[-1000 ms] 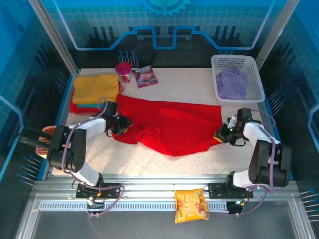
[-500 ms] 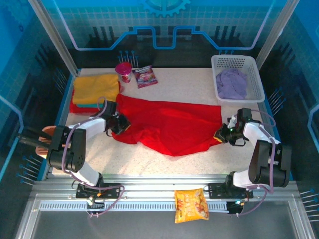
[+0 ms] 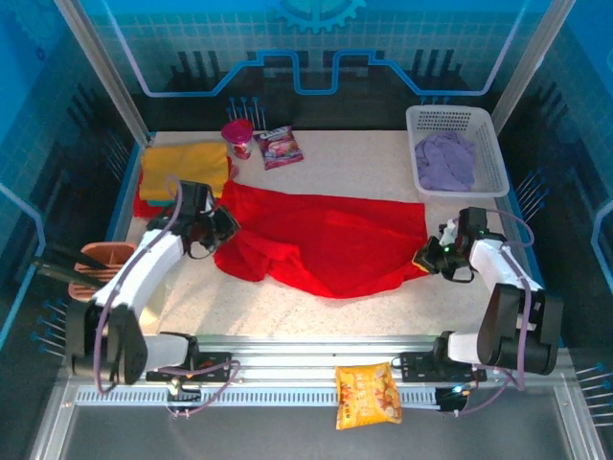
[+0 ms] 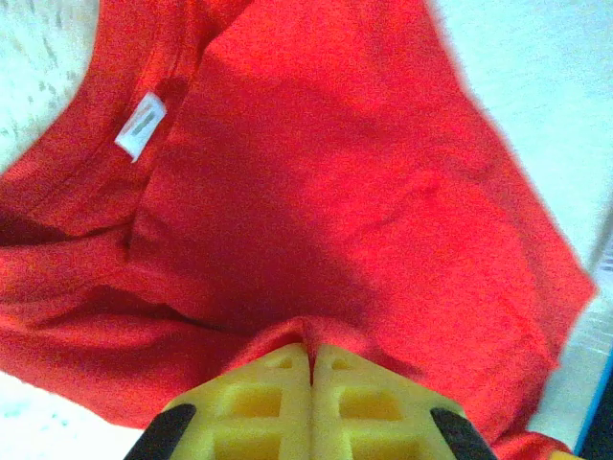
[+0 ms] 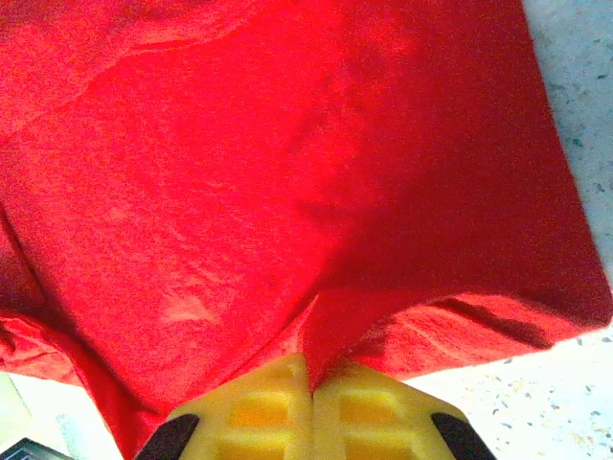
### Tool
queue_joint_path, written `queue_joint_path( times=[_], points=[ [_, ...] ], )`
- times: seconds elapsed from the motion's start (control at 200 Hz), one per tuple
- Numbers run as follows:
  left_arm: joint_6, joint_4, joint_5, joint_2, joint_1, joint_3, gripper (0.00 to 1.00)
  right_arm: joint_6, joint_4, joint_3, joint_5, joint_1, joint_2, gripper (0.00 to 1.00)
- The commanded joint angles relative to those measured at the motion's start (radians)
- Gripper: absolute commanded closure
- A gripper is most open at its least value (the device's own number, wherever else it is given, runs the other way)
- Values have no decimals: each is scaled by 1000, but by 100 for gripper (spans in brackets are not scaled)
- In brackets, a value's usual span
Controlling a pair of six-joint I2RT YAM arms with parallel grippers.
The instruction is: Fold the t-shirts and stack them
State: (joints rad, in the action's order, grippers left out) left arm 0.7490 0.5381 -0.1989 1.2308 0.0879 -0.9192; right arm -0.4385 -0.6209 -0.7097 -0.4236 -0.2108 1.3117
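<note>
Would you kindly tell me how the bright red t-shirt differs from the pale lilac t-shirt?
The bright red cloth t-shirt lies spread across the speckled white table; the pale lilac cloth t-shirt sits bunched in the white plastic lattice basket. The left gripper and right gripper pinch the red one at opposite ends; nothing holds the lilac one. Neither is neatly folded.

Bright red t-shirt (image 3: 326, 244), mustard yellow t-shirt (image 3: 182, 165), lilac t-shirt (image 3: 445, 161), white lattice basket (image 3: 450, 115)

Speckled table (image 3: 364, 165) under red t-shirt (image 3: 326, 244), basket (image 3: 450, 111)
</note>
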Motion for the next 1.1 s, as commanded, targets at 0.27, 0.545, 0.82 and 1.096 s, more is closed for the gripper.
queue_joint_path(
  times=[0.27,0.545,0.82,1.096],
  points=[
    [-95,526,103,-310,-10,-186,100,-83,-232,21,37,-16,-262,100],
    [-86,739,127,-445,-8,-282,100,-125,-401,6,80,-14,-420,100],
    [-132,836,161,-392,-9,-426,100,-126,-446,4,105,-15,-448,100],
    [-219,616,188,-136,-10,-364,100,-92,-285,-2,76,-16,-242,100]
  ],
)
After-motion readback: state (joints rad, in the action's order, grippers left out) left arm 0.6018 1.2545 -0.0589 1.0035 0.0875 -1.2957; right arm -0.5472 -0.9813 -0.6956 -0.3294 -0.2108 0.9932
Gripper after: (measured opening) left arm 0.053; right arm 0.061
